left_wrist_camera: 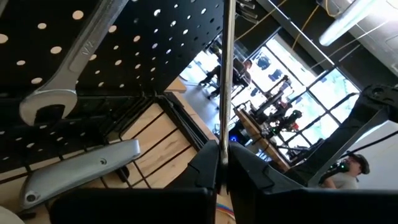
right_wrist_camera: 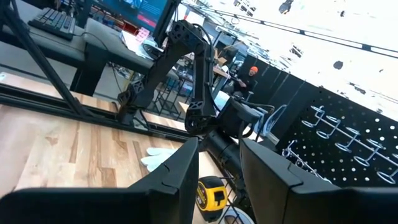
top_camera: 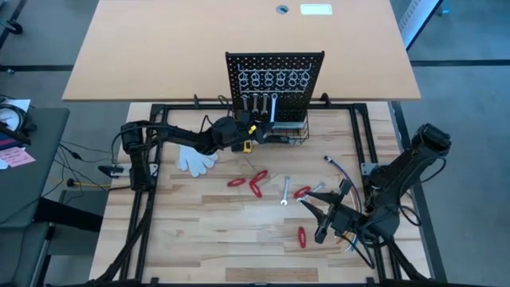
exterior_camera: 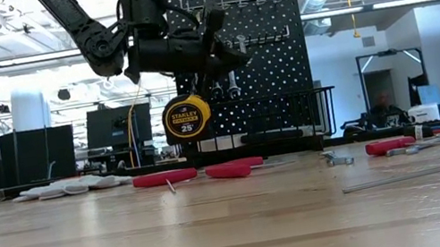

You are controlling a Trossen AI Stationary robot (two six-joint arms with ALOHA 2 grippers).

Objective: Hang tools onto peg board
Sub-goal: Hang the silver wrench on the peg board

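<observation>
My left hand point(top_camera: 252, 127) is up at the peg board point(top_camera: 275, 65), fingers pressed together on a slim wrench point(left_wrist_camera: 226, 74) that runs straight up from between them in the left wrist view. In that same view a second wrench point(left_wrist_camera: 65, 68) hangs against the board's holes, and a grey utility knife point(left_wrist_camera: 81, 171) lies below it. From the low view I see the left arm reaching in from above, its hand point(exterior_camera: 212, 25) close against the board point(exterior_camera: 266, 52) near the hooks, with a yellow tape measure point(exterior_camera: 186, 117) below it by the wire basket point(exterior_camera: 287, 116).

From above, three wrenches point(top_camera: 261, 104) already hang on the board under the row of pale rings point(top_camera: 275, 78). The remaining tools sit on the desk point(top_camera: 199, 223): red-handled hex keys near the middle, one wrench point(top_camera: 285, 191) just beside them, more red handles point(top_camera: 302, 237) toward the right. A white glove point(top_camera: 196, 159) lies under the left arm, and coloured wires point(top_camera: 339, 167) lie on the right side.

My right hand point(top_camera: 320, 214) waits well above the desk on the right, fingers point(right_wrist_camera: 180, 177) spread apart and holding nothing, pointed toward the board.
</observation>
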